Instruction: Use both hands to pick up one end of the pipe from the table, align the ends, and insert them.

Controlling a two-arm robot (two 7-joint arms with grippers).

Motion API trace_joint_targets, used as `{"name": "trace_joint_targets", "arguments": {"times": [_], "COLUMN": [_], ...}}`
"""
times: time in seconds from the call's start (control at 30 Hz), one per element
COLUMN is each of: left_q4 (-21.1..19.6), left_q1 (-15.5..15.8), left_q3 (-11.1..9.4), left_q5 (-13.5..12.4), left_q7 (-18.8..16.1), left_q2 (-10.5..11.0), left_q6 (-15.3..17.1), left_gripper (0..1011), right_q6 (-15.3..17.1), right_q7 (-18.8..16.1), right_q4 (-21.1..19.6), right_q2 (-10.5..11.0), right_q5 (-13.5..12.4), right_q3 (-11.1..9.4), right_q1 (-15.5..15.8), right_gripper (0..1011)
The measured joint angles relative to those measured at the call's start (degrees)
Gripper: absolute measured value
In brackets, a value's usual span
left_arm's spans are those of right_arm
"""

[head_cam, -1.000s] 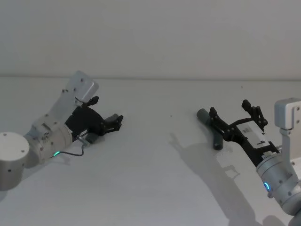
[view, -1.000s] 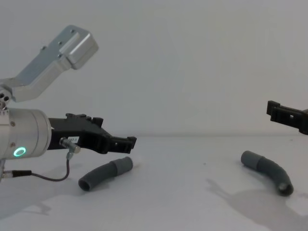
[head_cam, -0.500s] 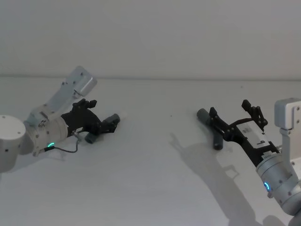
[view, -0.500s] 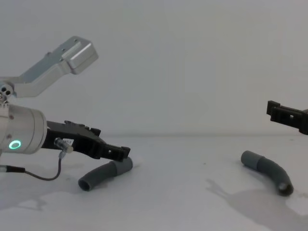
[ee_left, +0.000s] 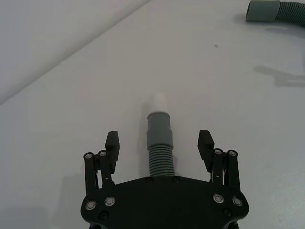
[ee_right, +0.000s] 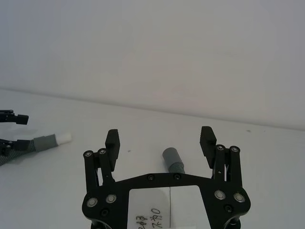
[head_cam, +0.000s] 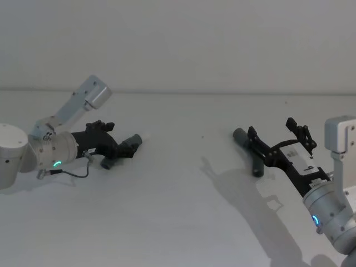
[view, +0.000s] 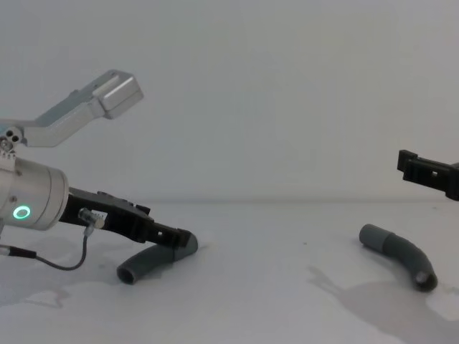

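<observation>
The pipe is two separate curved grey pieces on the white table (head_cam: pixel 178 211). The left piece (head_cam: pixel 119 152) (view: pixel 147 261) has a whitish plug tip (ee_left: pixel 157 101) on a grey collar. My left gripper (head_cam: pixel 129 148) (ee_left: pixel 159 141) is low over it and open, one finger on each side of its ribbed section, not closed on it. The right piece (head_cam: pixel 257 165) (view: pixel 401 252) ends in a smooth socket cuff (ee_right: pixel 171 156). Above that piece, clear of it, my right gripper (head_cam: pixel 272 129) (ee_right: pixel 160 136) is held open.
A pale grey wall (head_cam: pixel 178 44) rises behind the table's far edge. The middle of the table between the two pieces is bare white surface. A thin grey cable (view: pixel 54 261) loops from my left wrist close to the table.
My left gripper has dropped towards the table and now straddles the left piece. The right arm and both pieces have not moved.
</observation>
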State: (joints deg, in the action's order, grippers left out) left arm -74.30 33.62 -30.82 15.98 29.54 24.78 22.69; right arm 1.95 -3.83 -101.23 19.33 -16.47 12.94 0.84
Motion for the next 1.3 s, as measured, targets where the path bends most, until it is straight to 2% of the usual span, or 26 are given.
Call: {"name": "trace_joint_targets", "arguments": {"times": [0.73, 1.3], "left_q4": [8.4, 12.95], "left_q1": [5.23, 8.04], "left_q3": [-2.81, -5.08], "left_q5": [0.81, -0.1], "left_q7": [5.31, 7.1], "left_q2": [-1.69, -3.06], "left_q6": [-0.51, 0.23], "left_gripper": [1001, 1001], "right_q6": [0.0, 0.0], "right_q7": [0.0, 0.0], "right_q4": [0.0, 0.0], "right_q2": [0.0, 0.0], "right_q5": [0.0, 0.0], "right_q3": [0.0, 0.0], "right_q1": [0.0, 0.0], "right_gripper": [1001, 1001]}}
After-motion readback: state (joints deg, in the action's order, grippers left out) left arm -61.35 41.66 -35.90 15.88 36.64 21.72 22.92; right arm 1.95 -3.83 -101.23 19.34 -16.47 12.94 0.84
